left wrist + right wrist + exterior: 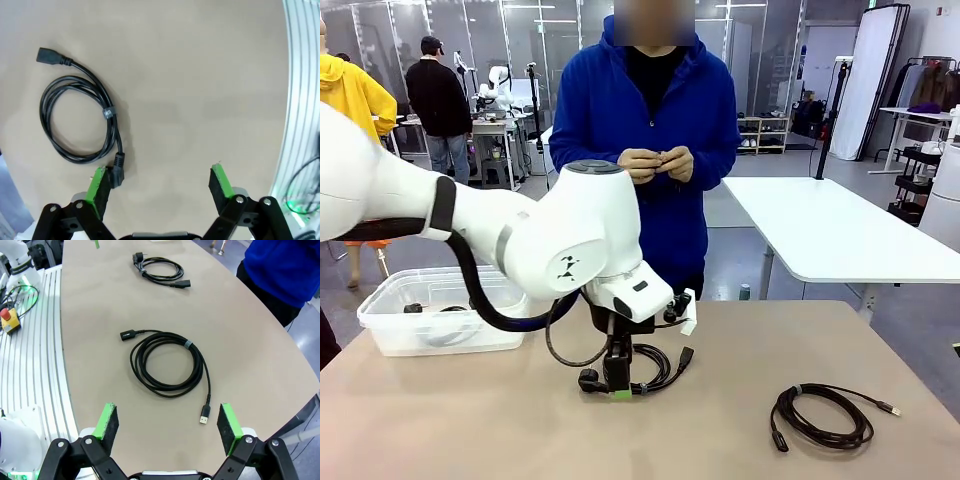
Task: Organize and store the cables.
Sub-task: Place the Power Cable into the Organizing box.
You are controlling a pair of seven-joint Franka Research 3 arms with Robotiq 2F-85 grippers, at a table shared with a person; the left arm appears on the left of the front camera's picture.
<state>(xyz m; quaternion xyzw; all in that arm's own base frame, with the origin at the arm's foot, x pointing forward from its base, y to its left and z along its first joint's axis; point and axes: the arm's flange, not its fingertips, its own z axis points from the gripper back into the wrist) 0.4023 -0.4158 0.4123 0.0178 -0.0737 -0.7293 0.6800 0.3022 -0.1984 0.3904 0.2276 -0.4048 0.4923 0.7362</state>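
Above the table (200, 75), left pincer (157, 172) gapes beside one cable (106, 112) (right pincer (167, 410) likewise, near another cable (188, 345)).

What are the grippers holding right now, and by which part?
Nothing: the left gripper and right gripper both stand open over the cables.

Tan table (440, 425), white table (840, 230) beyond, blue-hooded person (650, 130) at far side, red button (5, 314) on yellow box.

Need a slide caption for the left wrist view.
Left gripper, jaws open, over the tan table beside a coiled black cable.
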